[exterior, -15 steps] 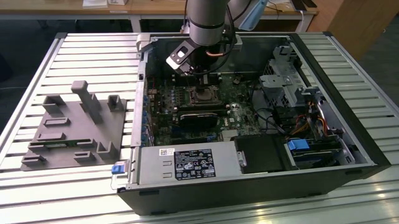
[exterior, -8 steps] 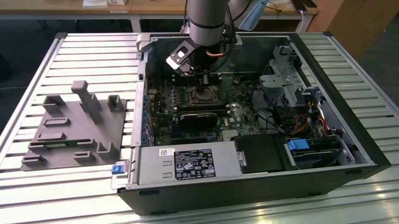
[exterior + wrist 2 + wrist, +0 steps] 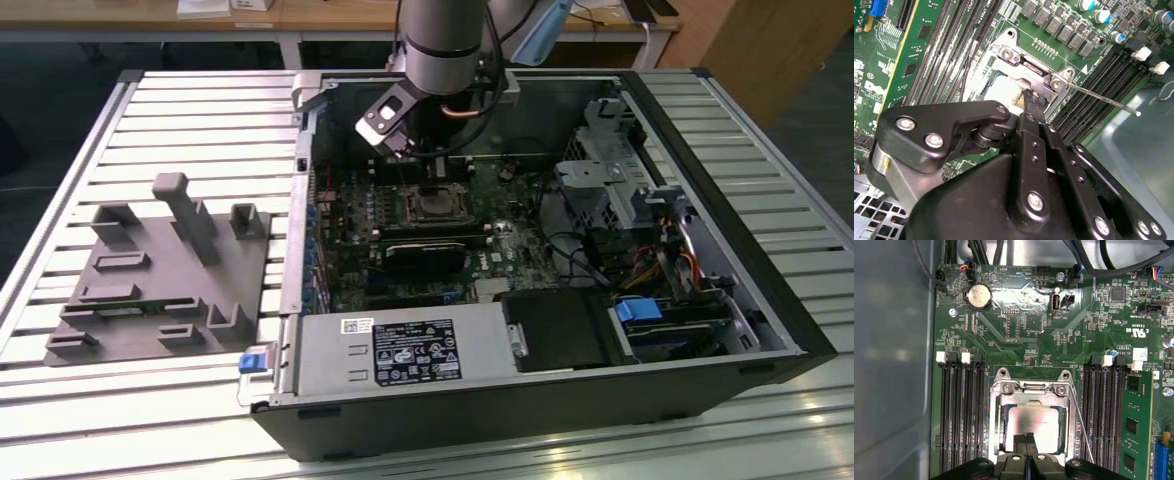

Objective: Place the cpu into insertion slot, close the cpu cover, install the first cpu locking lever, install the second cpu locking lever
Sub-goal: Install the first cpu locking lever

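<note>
Gripper [image 3: 1026, 437] pinched closed, empty, tips over cpu [image 3: 1040, 421] in insertion slot [image 3: 1002, 430] (memory slots [image 3: 961, 415] flank both sides), lever rod [image 3: 1104, 99] jutting alongside

Setting: robotics laboratory or test workshop, indoors.

Evidence:
- One industrial robot arm [image 3: 441, 40], reaching down over the bench.
- One bench of slatted aluminium profiles [image 3: 200, 110].
- One desktop computer case [image 3: 534, 415], laid on its side with the panel off. The green motherboard [image 3: 1019, 335] and bundled cables [image 3: 667, 260] are exposed.
- One grey moulded fixture plate [image 3: 147, 290] with posts and pockets, on the bench at the exterior view's left.
- Light wooden desks [image 3: 334, 15] along the far edge.
</note>
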Tool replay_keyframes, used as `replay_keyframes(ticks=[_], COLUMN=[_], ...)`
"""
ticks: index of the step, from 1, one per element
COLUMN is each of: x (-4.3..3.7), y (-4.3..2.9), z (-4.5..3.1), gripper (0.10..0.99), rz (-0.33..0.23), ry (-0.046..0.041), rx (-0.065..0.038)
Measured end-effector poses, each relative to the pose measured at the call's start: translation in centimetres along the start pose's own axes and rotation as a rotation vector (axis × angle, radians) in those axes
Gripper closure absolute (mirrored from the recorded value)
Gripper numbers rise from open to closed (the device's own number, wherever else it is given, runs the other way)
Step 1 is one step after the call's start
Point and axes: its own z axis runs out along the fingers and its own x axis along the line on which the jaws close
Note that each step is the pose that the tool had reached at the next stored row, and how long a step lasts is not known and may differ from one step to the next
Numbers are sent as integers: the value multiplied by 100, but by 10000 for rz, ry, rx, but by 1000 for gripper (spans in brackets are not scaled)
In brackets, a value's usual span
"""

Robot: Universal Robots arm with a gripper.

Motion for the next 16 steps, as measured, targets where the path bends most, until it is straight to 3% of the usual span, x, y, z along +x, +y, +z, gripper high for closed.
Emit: replay_keyframes(ticks=[7,16], x=[1,1], y=[0,-1], z=[-72,-109], gripper=[980,980], rz=[0,0], ry=[-1,0], rx=[0,0])
